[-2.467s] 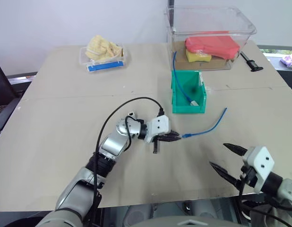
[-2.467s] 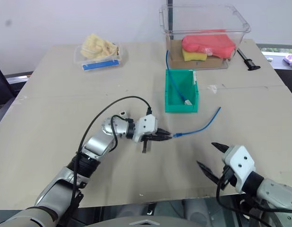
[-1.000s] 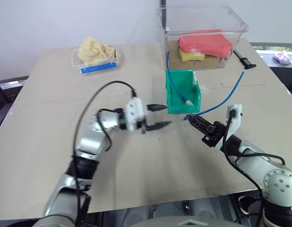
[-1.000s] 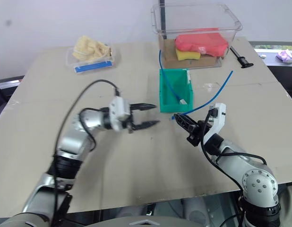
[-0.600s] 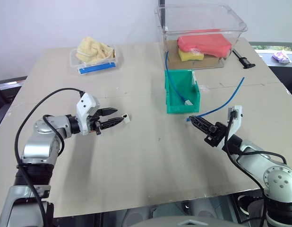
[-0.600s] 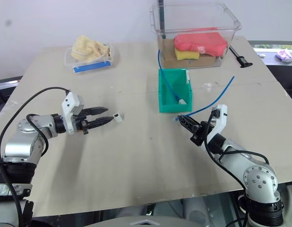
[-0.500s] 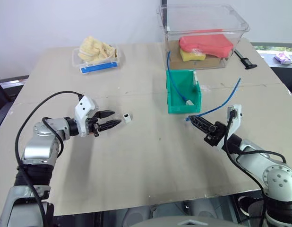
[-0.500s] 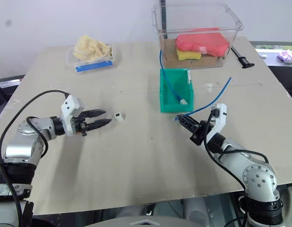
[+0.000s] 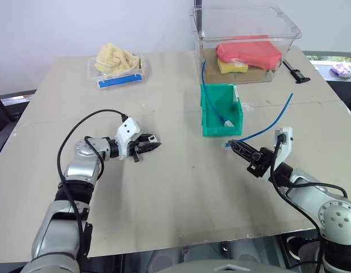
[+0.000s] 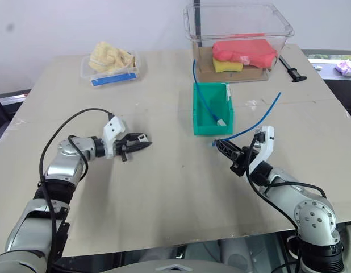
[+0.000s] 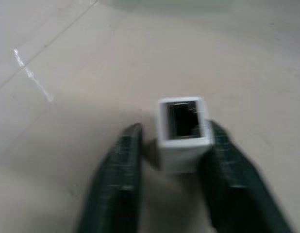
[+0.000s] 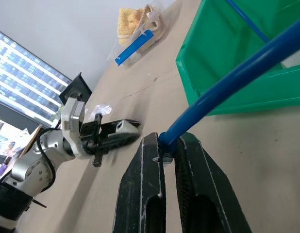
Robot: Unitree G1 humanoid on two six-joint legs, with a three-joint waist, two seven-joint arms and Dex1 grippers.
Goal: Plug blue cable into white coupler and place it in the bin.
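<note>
Gripping the white coupler (image 11: 182, 132) with the left gripper (image 9: 151, 141) and the blue cable (image 9: 270, 123) with the right gripper (image 10: 223, 145).

Left jaws are standing narrow around the white coupler, low over the tabletop (image 9: 181, 193) on its left side, with the dark socket facing up toward the wrist camera. Right jaws are pinching the plug end of the blue cable at right, near the bin's (image 9: 220, 123) near right corner; the cable is arching up and to the far right. The bin is sitting at centre, holding another blue cable.
</note>
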